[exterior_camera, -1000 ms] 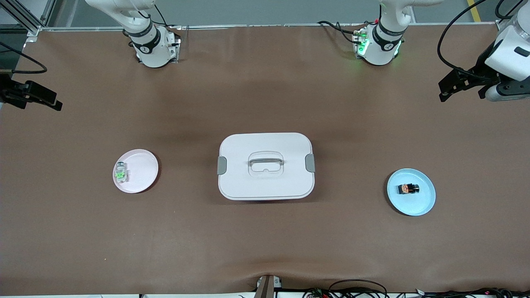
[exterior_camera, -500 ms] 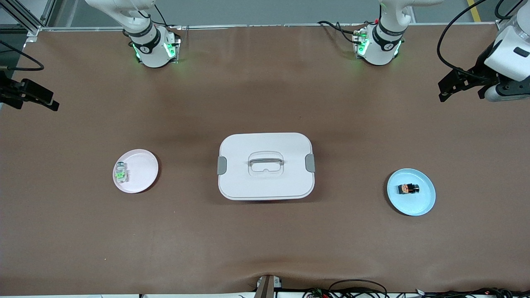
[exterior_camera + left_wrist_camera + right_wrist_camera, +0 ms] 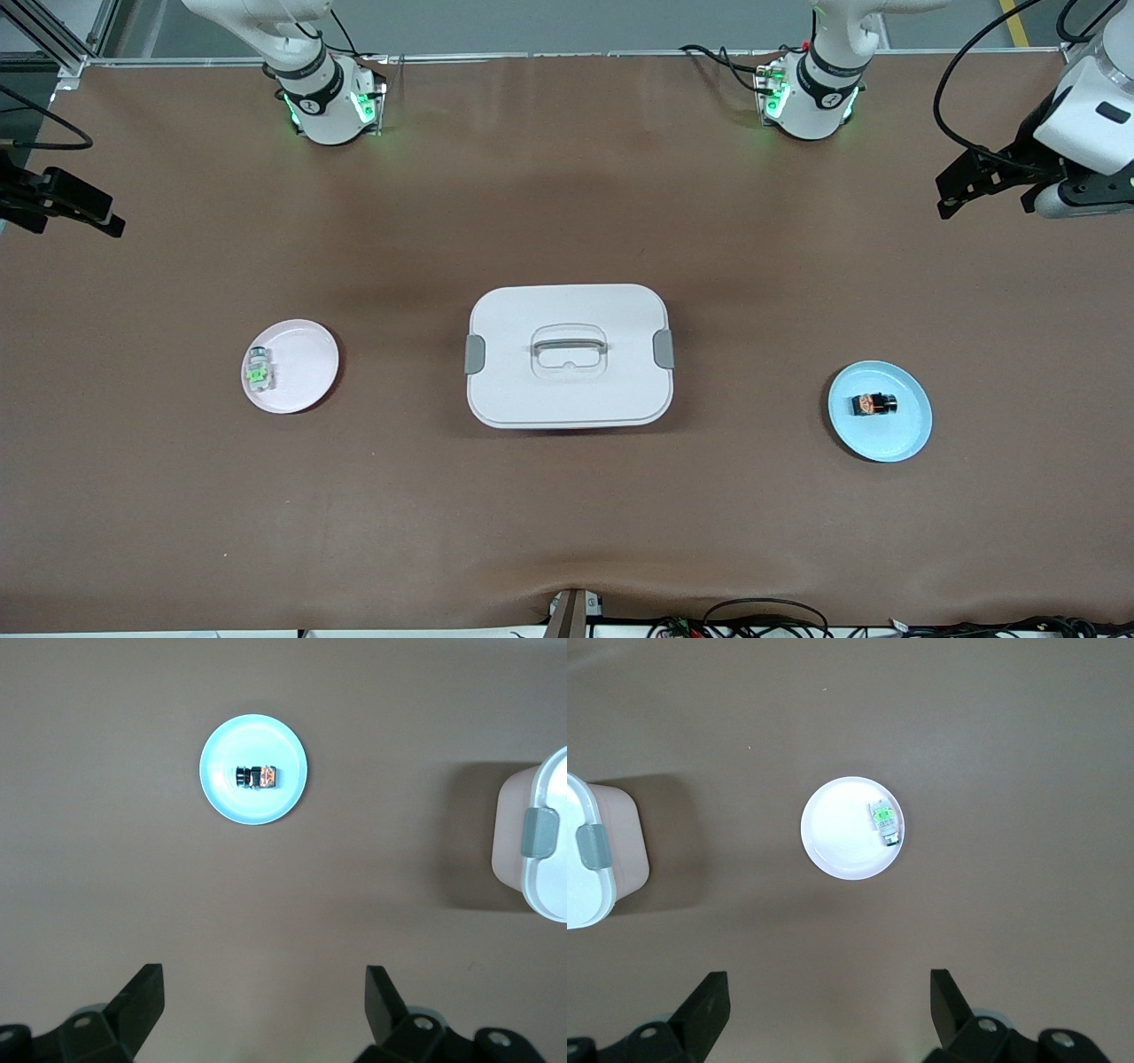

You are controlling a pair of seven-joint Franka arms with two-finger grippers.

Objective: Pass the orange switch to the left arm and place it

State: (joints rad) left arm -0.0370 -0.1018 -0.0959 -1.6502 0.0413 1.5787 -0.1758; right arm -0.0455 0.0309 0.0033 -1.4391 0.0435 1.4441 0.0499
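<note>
While both arms hang high over the ends of the table [image 3: 567, 532], the orange switch [image 3: 874, 405] lies on its side near the middle of a pale blue plate [image 3: 912, 434], toward the left arm's end of the table and slightly nearer the front camera than the box [image 3: 567, 390]. In the left wrist view the switch [image 3: 255, 776] shows a dark body with an orange mark at one end, resting on the blue plate [image 3: 221, 797]; nothing touches it. The left gripper [image 3: 974, 182] is over bare table at that same end, well apart from the plate, its fingers [image 3: 142, 997] spread wide and holding nothing. The right gripper [image 3: 66, 208] is over bare table at the right arm's end, fingers [image 3: 709, 1001] likewise spread and empty. The box sits at the table centre, white, lid on, grey clips at both short sides, between the two plates and well apart from each. On the pink plate [image 3: 310, 354], toward the right arm's end, lies a pale clear part with a green mark [image 3: 259, 372], close to the plate's rim. The right wrist view shows that part [image 3: 885, 823] on the pink plate [image 3: 833, 833] and a corner of the box [image 3: 594, 859].
</note>
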